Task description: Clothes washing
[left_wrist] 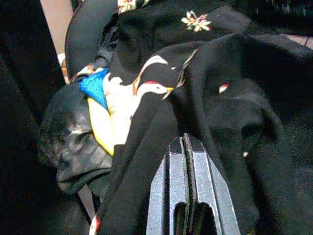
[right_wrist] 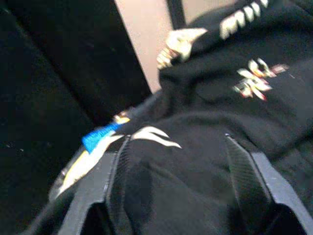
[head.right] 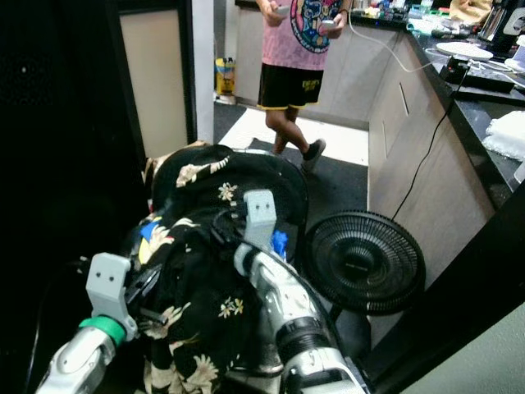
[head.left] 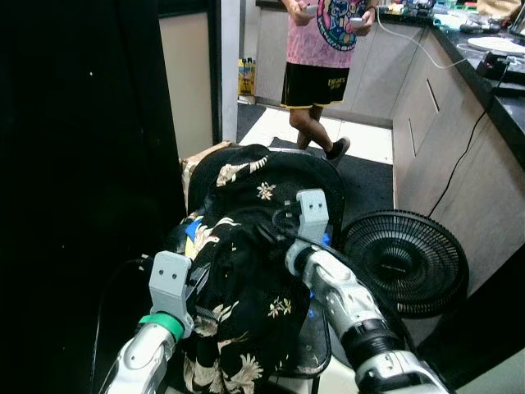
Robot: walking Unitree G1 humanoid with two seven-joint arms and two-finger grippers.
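Gathering step of the wash. A heap of black garments with pale flower and bird prints [head.left: 246, 271] lay piled on a black chair, draped over its near edge and hanging down toward me.

My left gripper [left_wrist: 188, 161] was pressed into the near left side of the heap, fingers closed flat together; I could not tell whether any cloth was pinched between them. My right gripper [right_wrist: 178, 161] sat over the middle of the heap, fingers spread wide with black cloth bulging up between them, not yet clamped.

A blue and yellow piece [left_wrist: 98, 98] showed at the heap's left edge. A black round fan [head.left: 406, 261] stood just beside the chair's right side. A person in a pink shirt [head.left: 324, 49] stood well beyond.

Next, as I judged it: close the right fingers on the fold, then lift both arms together so the drape cleared the chair.
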